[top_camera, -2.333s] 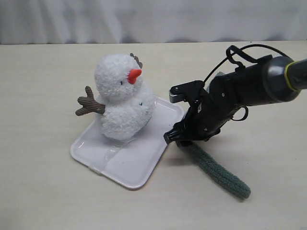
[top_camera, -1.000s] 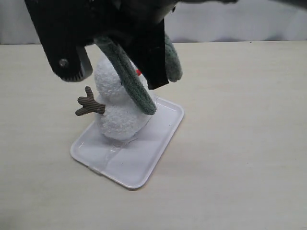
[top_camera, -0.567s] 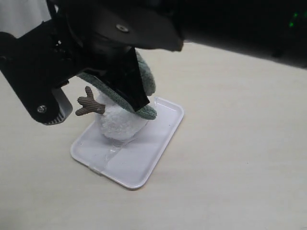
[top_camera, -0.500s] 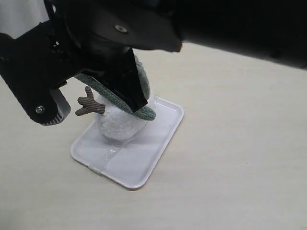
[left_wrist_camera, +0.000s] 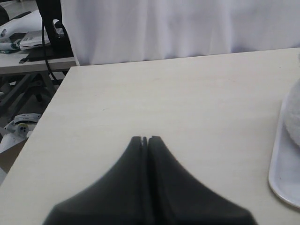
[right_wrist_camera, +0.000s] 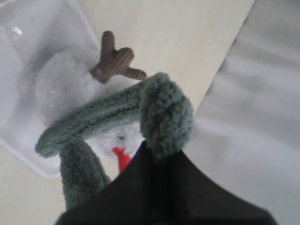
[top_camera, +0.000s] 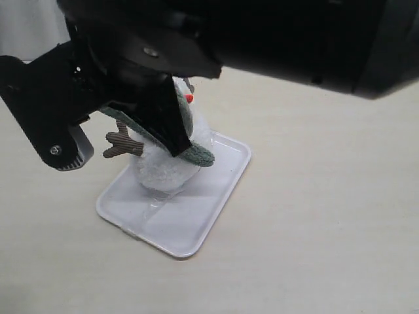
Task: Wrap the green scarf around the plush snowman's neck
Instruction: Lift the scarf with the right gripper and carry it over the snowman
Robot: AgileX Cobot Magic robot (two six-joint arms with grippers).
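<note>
The plush snowman [top_camera: 163, 171] sits on the white tray [top_camera: 190, 226], mostly hidden behind my black right arm [top_camera: 131, 65]. Its orange nose [top_camera: 188, 98] and a brown twig arm [top_camera: 122, 141] peek out. My right gripper [right_wrist_camera: 161, 151] is shut on a bunched fold of the green scarf [right_wrist_camera: 166, 112], just above the snowman's face [right_wrist_camera: 123, 157]. Two strands of the scarf hang from there over the head and chest. One rounded scarf end [top_camera: 198, 156] lies across the body. The neck is hidden. My left gripper [left_wrist_camera: 145, 138] is shut on nothing, over bare table.
The tray's rim [left_wrist_camera: 280, 176] and a bit of white fluff [left_wrist_camera: 293, 117] show at the edge of the left wrist view. White curtain backs the table. Past the table's edge [left_wrist_camera: 51, 101] stand a side desk and cables.
My right arm has swung over the snowman and come lower with the scarf. The scarf now drapes lower across the body, and the nose shows again.
</note>
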